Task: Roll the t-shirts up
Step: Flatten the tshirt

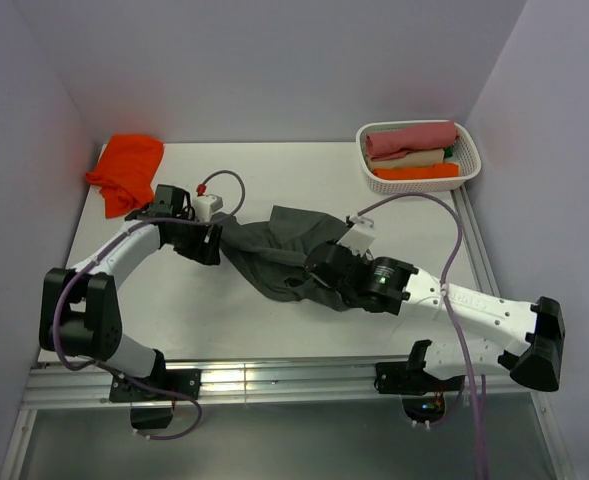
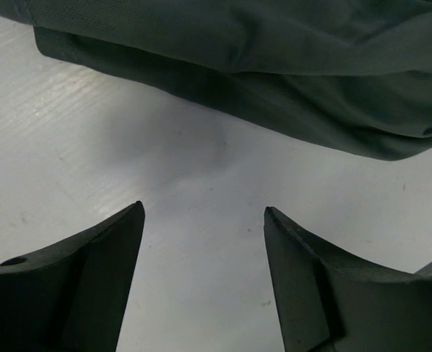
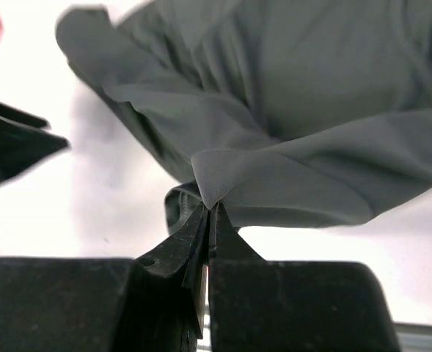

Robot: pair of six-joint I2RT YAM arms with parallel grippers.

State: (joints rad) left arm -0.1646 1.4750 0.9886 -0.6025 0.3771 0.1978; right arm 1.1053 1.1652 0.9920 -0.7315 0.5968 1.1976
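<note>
Bare table (image 2: pixel 164 176) btwn left claw (image 2: pixel 203 209), grey shirt (image 2: pixel 274 66).

Your left gripper (image 2: pixel 203 209): jaws wide apart, above the table (image 2: pixel 69 139).
Your grey t-shirt (image 2: pixel 274 66): crumpled just ahead, untouched by those jaws.

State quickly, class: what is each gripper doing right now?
Left gripper: open, holding nothing, with the grey t-shirt lying just ahead.
Right gripper: shut on a fold of the grey t-shirt.

Left pincer (image 2: pixel 202 208) spread wide; right pincer (image 3: pixel 210 211) clamped on grey t-shirt (image 3: pixel 311 110)
</note>
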